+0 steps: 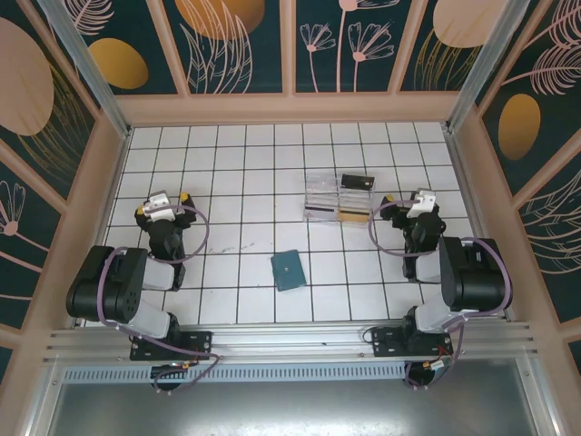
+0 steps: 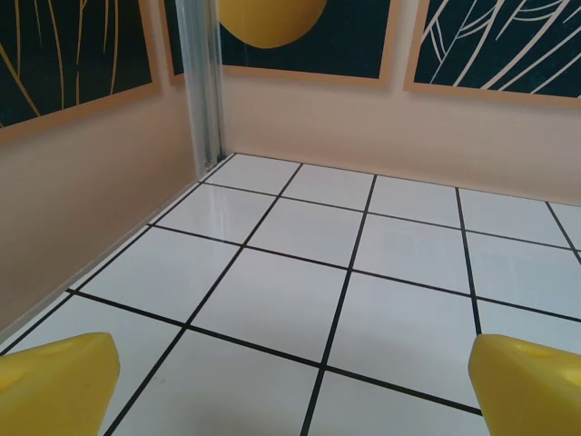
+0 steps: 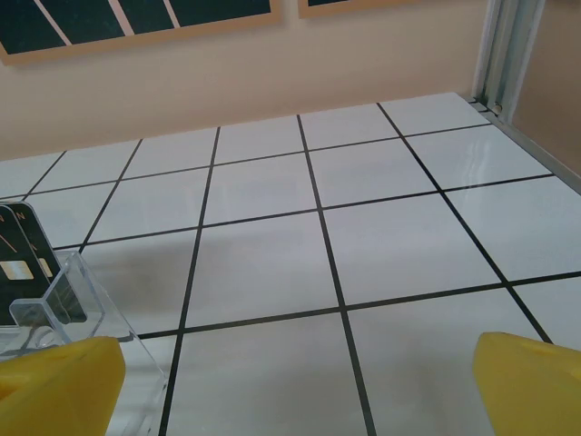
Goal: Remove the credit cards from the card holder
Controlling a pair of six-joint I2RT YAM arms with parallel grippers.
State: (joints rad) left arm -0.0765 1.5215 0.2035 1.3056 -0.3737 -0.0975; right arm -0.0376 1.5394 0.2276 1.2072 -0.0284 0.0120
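Note:
A small flat teal object lies on the white tiles at the front centre, between the two arms. The credit cards stand in the card holder, a clear plastic box. My left gripper (image 1: 166, 199) hovers over the left side of the floor, well left of the holder. Its yellow fingertips (image 2: 56, 381) stand wide apart, open over bare tile. My right gripper (image 1: 413, 199) is on the right, next to the holder. It is open too, fingertips (image 3: 531, 386) wide with nothing between them.
The clear plastic box (image 1: 338, 204) stands at the back centre with cards on edge in it; its corner (image 3: 64, 309) shows left of my right fingers. A small black card (image 1: 356, 181) stands in its back right slot. Peach walls (image 2: 82, 209) ring the tiled floor.

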